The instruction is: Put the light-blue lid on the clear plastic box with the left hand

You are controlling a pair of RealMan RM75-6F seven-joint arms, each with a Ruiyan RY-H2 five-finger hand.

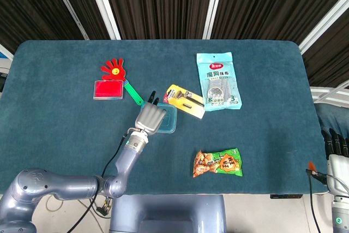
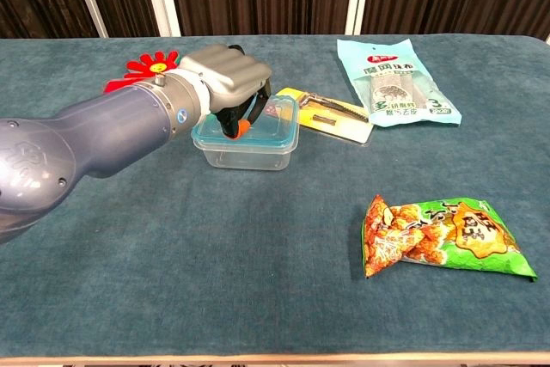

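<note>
Table cloth [image 1: 65, 129]: dark teal.
Lid [image 2: 284, 115] rim: light blue, on clear plastic box [image 2: 249, 150].
Left hand [image 2: 225, 72]: silver-grey, fingertip orange.
Snack bag [image 2: 443, 234]: green and orange.
Hand-shaped clapper [image 1: 114, 69]: red.

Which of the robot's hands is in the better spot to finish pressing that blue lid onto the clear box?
The left. The left hand is already over the light-blue lid on the clear plastic box. The right hand sits at the table's right edge, away from it.

The left hand [image 2: 225, 75] covers the near-left part of the light-blue lid [image 2: 279, 118], whether its fingers [image 2: 252, 112] touch it is unclear, and the right hand [image 1: 336, 144] is cut off at the head view's edge.
</note>
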